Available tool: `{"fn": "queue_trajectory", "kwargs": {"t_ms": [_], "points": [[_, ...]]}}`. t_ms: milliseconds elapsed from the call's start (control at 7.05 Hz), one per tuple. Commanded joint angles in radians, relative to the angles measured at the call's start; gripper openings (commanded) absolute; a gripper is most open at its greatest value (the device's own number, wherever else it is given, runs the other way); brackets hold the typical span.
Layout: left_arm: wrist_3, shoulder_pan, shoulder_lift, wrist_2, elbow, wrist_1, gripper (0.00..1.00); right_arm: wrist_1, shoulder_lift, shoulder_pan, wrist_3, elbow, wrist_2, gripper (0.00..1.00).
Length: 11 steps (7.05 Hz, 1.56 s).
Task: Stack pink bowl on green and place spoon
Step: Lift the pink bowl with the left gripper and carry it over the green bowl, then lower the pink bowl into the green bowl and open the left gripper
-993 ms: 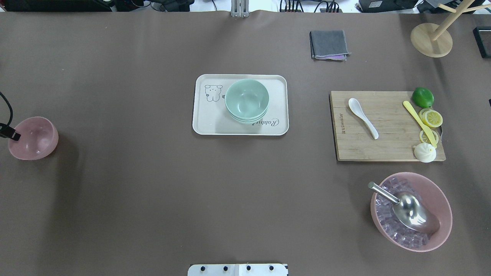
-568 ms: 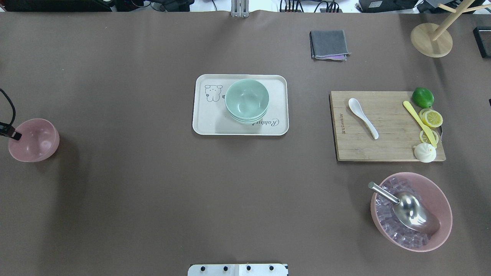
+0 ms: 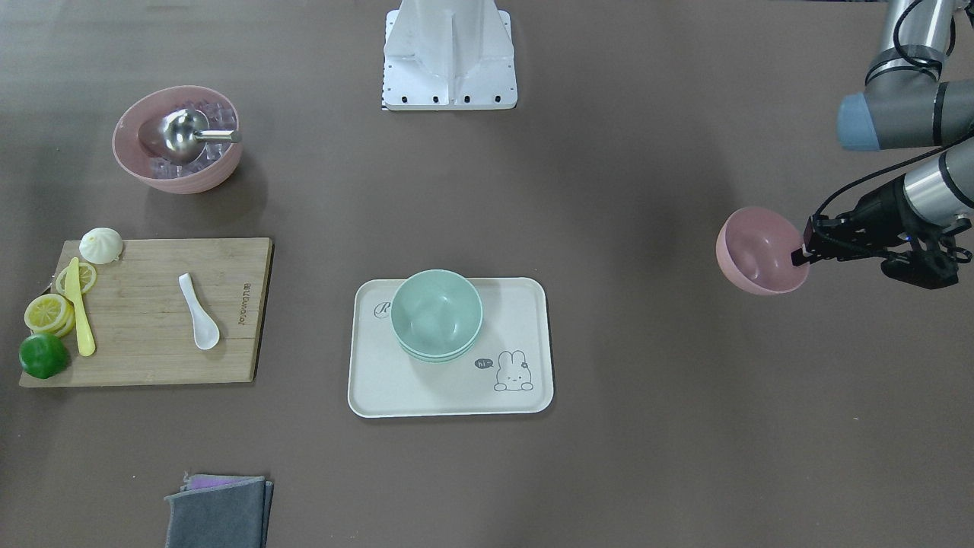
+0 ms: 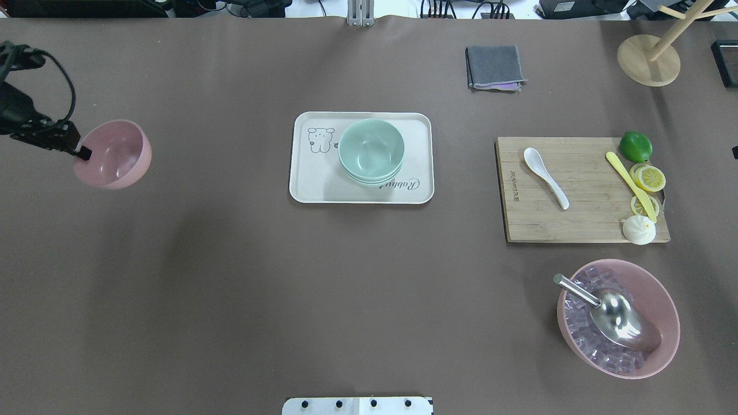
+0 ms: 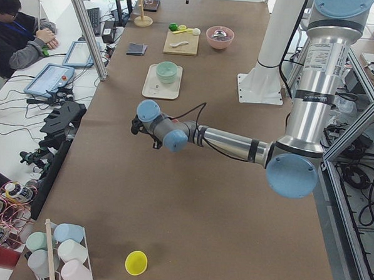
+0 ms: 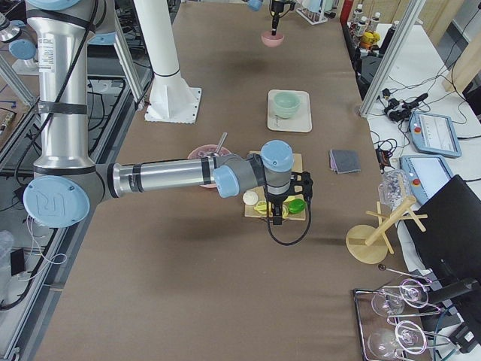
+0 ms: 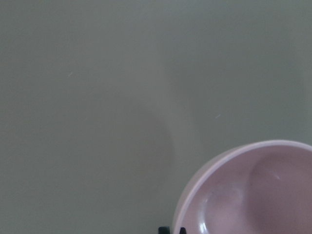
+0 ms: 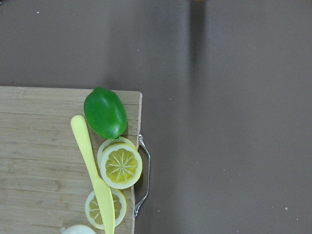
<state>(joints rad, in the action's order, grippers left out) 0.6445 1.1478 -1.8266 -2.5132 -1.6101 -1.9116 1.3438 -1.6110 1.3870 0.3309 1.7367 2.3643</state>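
Observation:
My left gripper (image 4: 82, 153) is shut on the near rim of the small pink bowl (image 4: 115, 154) and holds it above the table at the left; it also shows in the front view (image 3: 761, 251) and the left wrist view (image 7: 253, 195). The stacked green bowls (image 4: 371, 150) stand on a cream tray (image 4: 311, 178) in the middle. The white spoon (image 4: 545, 176) lies on the wooden cutting board (image 4: 582, 222) at the right. My right gripper (image 6: 275, 218) hangs over the board's outer edge, seen best in the right side view; I cannot tell whether it is open or shut.
On the board lie a lime (image 4: 635, 146), lemon slices (image 4: 648, 177), a yellow knife (image 4: 629, 184) and a bun (image 4: 638, 229). A large pink bowl (image 4: 663, 300) of ice with a metal scoop stands at the front right. A grey cloth (image 4: 494, 67) and a wooden stand (image 4: 648, 60) are at the back.
My left gripper has lifted the pink bowl from the table's left edge and carried it farther back and to the right, toward the tray.

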Motion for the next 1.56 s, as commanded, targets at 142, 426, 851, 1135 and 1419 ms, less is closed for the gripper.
{"fn": "queue_trajectory", "kwargs": {"t_ms": [142, 426, 851, 1135, 1419], "points": [[0.371, -0.175, -0.308, 0.167, -0.065, 0.233, 0.00, 0.000, 0.028, -0.025, 0.029, -0.002, -0.010, 1.00], [0.539, -0.342, -0.480, 0.311, -0.048, 0.330, 0.00, 0.000, 0.036, -0.032, 0.040, -0.002, -0.011, 1.00], [0.659, -0.470, -0.675, 0.468, 0.177, 0.322, 0.00, 0.000, 0.059, -0.045, 0.068, -0.002, -0.011, 1.00], [0.652, -0.467, -0.681, 0.470, 0.209, 0.310, 0.00, 0.002, 0.060, -0.046, 0.070, -0.002, -0.011, 1.00], [0.653, -0.456, -0.683, 0.470, 0.249, 0.243, 0.00, 0.002, 0.060, -0.046, 0.070, -0.003, -0.011, 1.00]]}}
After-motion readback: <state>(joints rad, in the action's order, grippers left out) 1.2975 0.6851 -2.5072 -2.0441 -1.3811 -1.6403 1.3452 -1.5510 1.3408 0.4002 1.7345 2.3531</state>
